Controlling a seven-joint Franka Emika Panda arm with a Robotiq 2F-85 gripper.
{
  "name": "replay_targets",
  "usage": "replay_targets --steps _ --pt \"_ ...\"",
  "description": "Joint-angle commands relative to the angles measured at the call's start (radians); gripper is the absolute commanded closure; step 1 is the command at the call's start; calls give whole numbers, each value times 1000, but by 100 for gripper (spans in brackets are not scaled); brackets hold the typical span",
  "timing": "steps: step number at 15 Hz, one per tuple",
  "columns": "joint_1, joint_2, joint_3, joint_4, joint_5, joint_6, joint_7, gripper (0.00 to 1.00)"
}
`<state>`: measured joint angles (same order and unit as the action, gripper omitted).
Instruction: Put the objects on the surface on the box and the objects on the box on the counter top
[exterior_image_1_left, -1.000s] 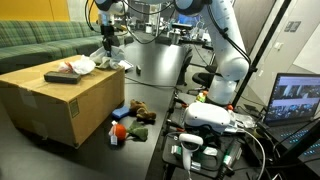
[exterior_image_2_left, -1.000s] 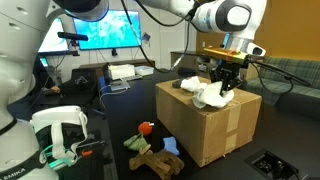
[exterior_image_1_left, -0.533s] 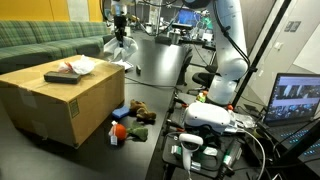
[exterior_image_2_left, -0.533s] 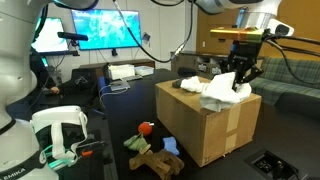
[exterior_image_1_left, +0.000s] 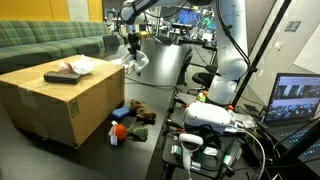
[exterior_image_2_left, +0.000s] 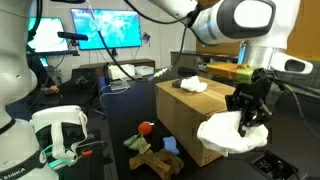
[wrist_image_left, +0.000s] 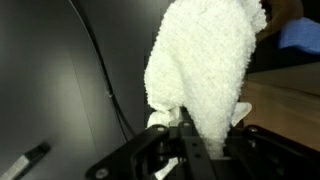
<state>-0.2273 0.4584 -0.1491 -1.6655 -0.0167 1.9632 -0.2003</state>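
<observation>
We find the towel (exterior_image_2_left: 228, 134) held in the gripper (exterior_image_2_left: 246, 117), jaws drawn narrow on its upper bunch and the rest hanging below as a white lump. The wrist view confirms this: the towel (wrist_image_left: 205, 60) fills the centre of the frame, pinched at the gripper (wrist_image_left: 193, 128), with no gap showing between the jaws. In an exterior view the towel (exterior_image_1_left: 136, 62) hangs under the gripper (exterior_image_1_left: 133, 48) in the air, off the box (exterior_image_1_left: 60, 100) and past its far corner, over the dark counter (exterior_image_1_left: 160, 75). From the opposite side it appears in front of the box (exterior_image_2_left: 185, 120), below the top edge; we cannot tell whether it touches the cardboard. On the box top a white cloth (exterior_image_2_left: 192, 85) lies near the edge; in an exterior view the cloth (exterior_image_1_left: 82, 65) lies just beside a flat dark item (exterior_image_1_left: 63, 75), which we cannot identify. At the foot of the box, on the counter, lie several toys (exterior_image_1_left: 128, 120): an orange-red one, a blue one and a brown plush, grouped close together (exterior_image_2_left: 152, 148). Further out we record a sofa (exterior_image_1_left: 40, 45), a laptop (exterior_image_1_left: 296, 98), a lit monitor (exterior_image_2_left: 100, 28), and a white device (exterior_image_2_left: 60, 130) nearest the camera.
</observation>
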Motion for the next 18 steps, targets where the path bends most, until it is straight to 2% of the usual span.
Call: replay_targets --steps 1,7,8,9,10,15,17,18 --pt "-8 31 -27 -110 -36 121 71 97" --pt "-25 114 -53 -174 -31 217 121 96" --pt "-25 120 -56 -177 -31 223 130 62" --pt "-26 132 -57 -176 -30 232 137 61" --pt "-29 136 -55 -172 -25 227 138 56" --pt "-29 111 -43 -199 -13 238 131 16" --pt "-28 82 -30 -228 -4 240 118 3" --pt "-25 68 -23 -245 2 246 117 0"
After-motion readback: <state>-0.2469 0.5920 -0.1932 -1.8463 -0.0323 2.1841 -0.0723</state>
